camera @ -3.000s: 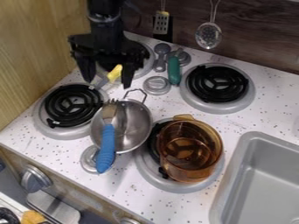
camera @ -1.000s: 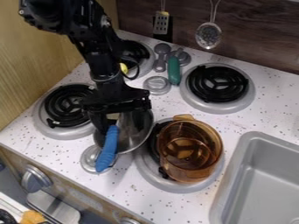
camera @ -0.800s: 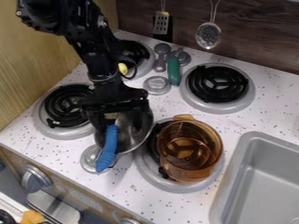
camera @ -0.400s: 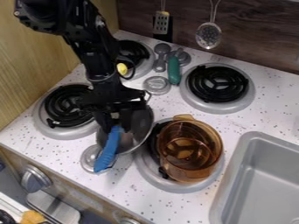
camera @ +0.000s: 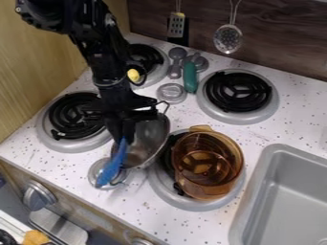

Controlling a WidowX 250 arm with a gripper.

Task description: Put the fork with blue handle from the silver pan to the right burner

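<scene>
Fork with blue handle (camera: 112, 165), slanting, clamped in the black claw (camera: 124, 139) at the tilted silver pan (camera: 149, 136), see-through amber pot (camera: 207, 184) beside it on a burner (camera: 185, 203).

Glossy metal shows on the pan (camera: 152, 139), matt blue plastic on the fork's handle (camera: 111, 166), speckled smoothness on the counter (camera: 159, 221).
</scene>
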